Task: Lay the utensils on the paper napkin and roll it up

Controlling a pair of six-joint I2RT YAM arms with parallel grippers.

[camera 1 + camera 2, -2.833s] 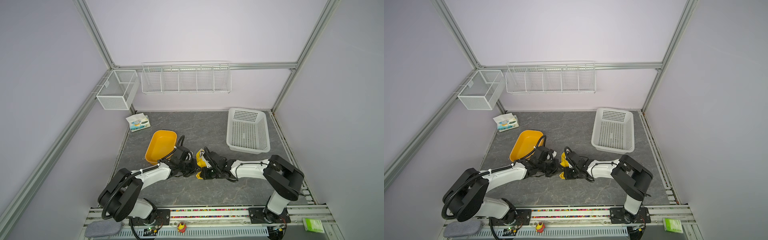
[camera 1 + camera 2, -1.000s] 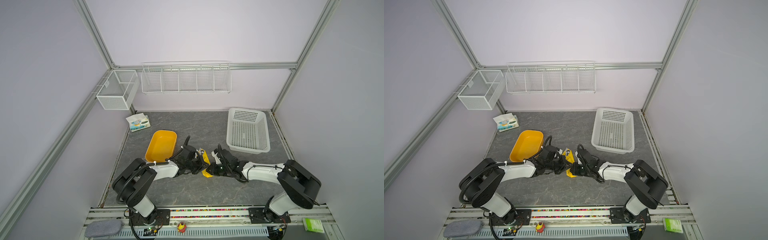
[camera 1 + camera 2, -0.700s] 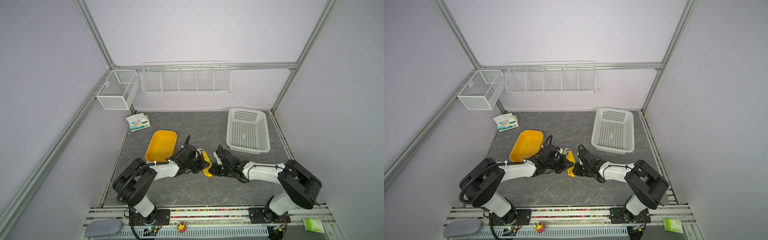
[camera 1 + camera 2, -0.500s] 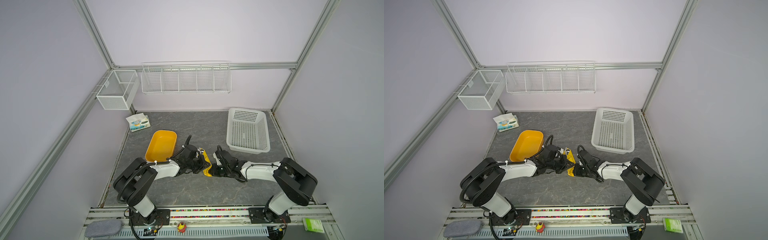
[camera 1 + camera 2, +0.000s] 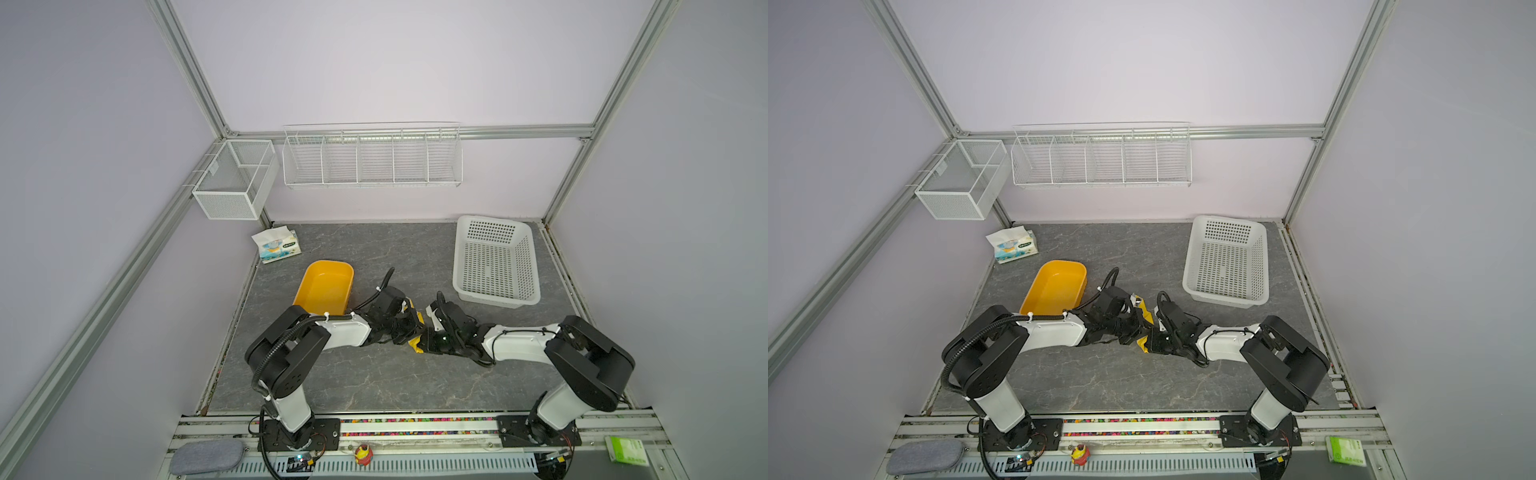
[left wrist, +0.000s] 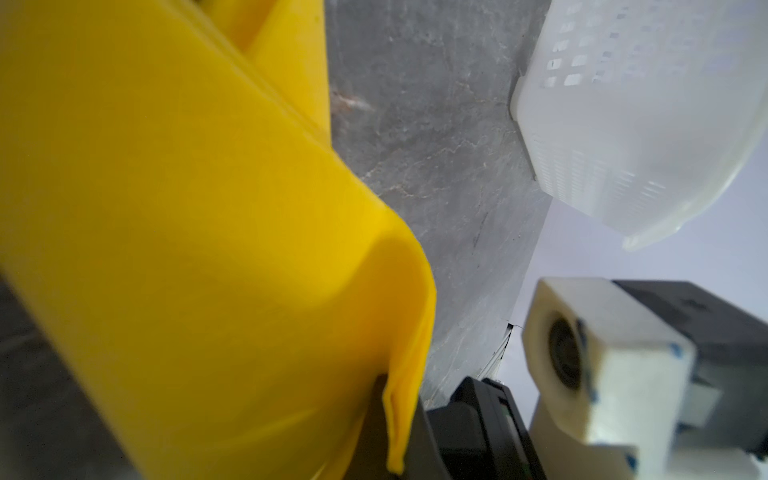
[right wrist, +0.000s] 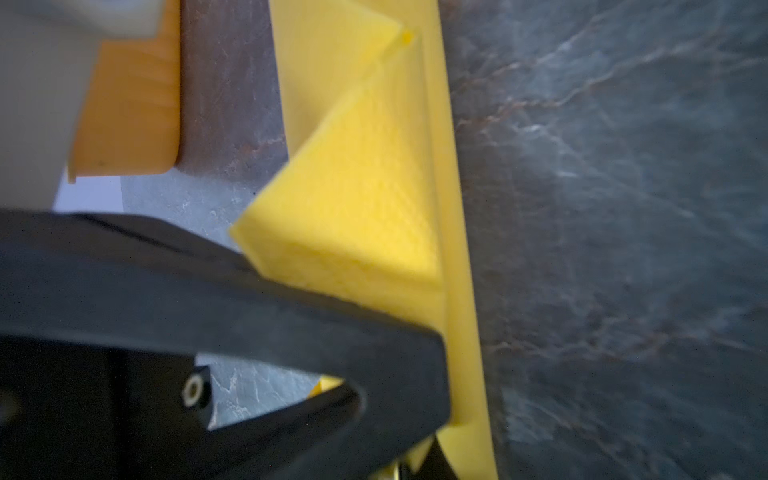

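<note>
Nearest, at mid-table, the two arms meet nose to nose over the paper napkin (image 5: 418, 319). It is no flat sheet but a narrow folded band, running roughly from 6 to 12 o'clock between them.

The right gripper (image 5: 432, 337) comes in from 3 o'clock. In the right wrist view its jaws are drawn almost together with yellow paper caught between them at the band's near end.

The left gripper (image 5: 409, 329) comes in from 9 o'clock with its jaws fully closed. In the left wrist view the napkin's doubled edge lies against one finger, but I cannot tell whether any paper is pinched there.

No utensils show on the bare table (image 5: 374, 374), so I judge them already laid on the paper and wrapped inside. The rolling looks well along, since several layers overlap. A triangular flap is loose on the band in the right wrist view, though, so the roll is not closed. What seems left is to bring that flap round, snug the roll and let go.

Farther off, the orange tray (image 5: 328, 263) sits at 10 o'clock of the napkin, with no cutlery in it. The white basket (image 5: 459, 257) stands at 2 o'clock, well apart. The tissue pack (image 5: 276, 245) lies at 11 o'clock, near the far wall.
</note>
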